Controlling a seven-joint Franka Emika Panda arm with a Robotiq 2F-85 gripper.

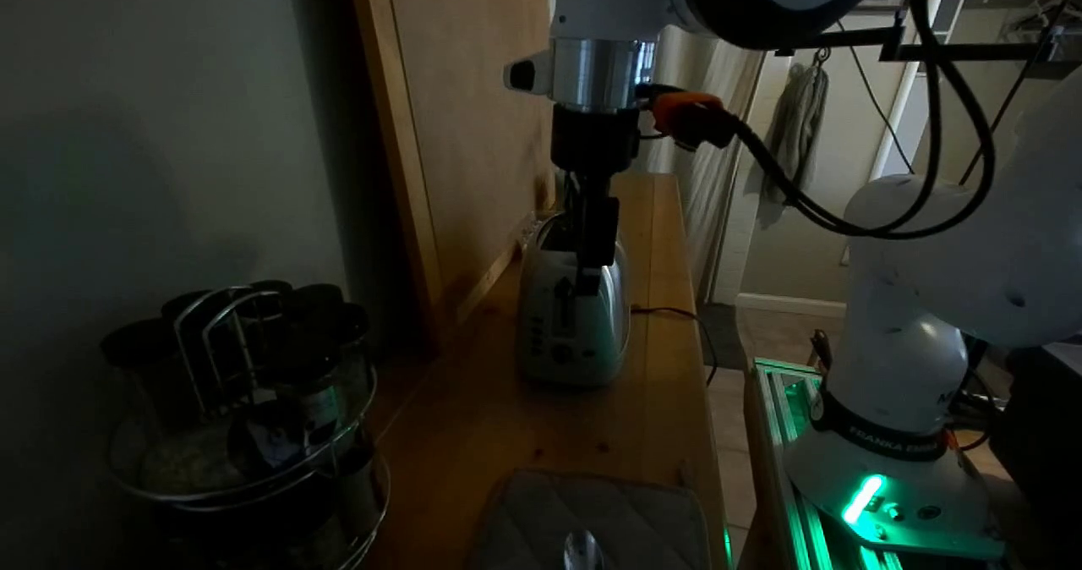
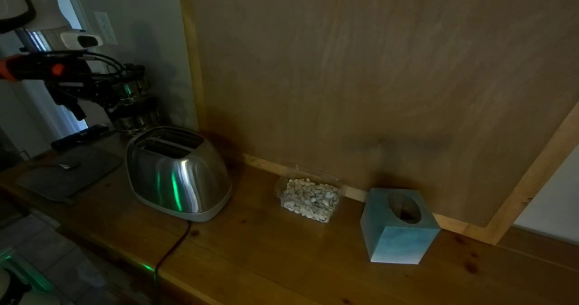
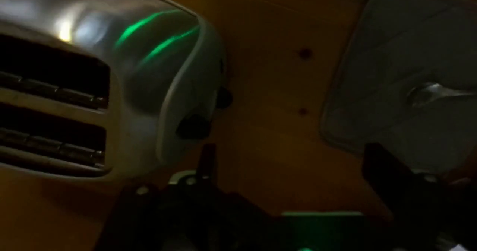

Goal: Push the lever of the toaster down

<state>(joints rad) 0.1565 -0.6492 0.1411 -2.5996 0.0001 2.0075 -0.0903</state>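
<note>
Dim light at the rig; I read this mainly from the wrist view. My pincer stands with its two fingers spread wide, and the wooden counter shows in the gap between them. The toaster is to one side of the pincer, upright on the counter, its curved metal flank shiny with reflections. Its lever — a small dark tab on the pale end panel — appears just beside the tip of the nearer finger; whether they touch I cannot tell, nor how far along its travel the lever sits. A dark knob sticks out of the same end, lower down than the lever. In an exterior view the pincer points downward and overlaps that end of the toaster, which hides part of the panel from me. On the pincer's other side lies a quilted grey mat, partly covered from view by the farther finger, with a metal spoon on it. Past the toaster from the pincer, an exterior view gives me pale pebble-like pieces in a clear container, then, farther still, a blue tissue box. A power cord runs from the toaster's base over the counter's edge. Apart from the pincer, in an exterior view, stands a wire rack of dark-lidded jars.
</note>
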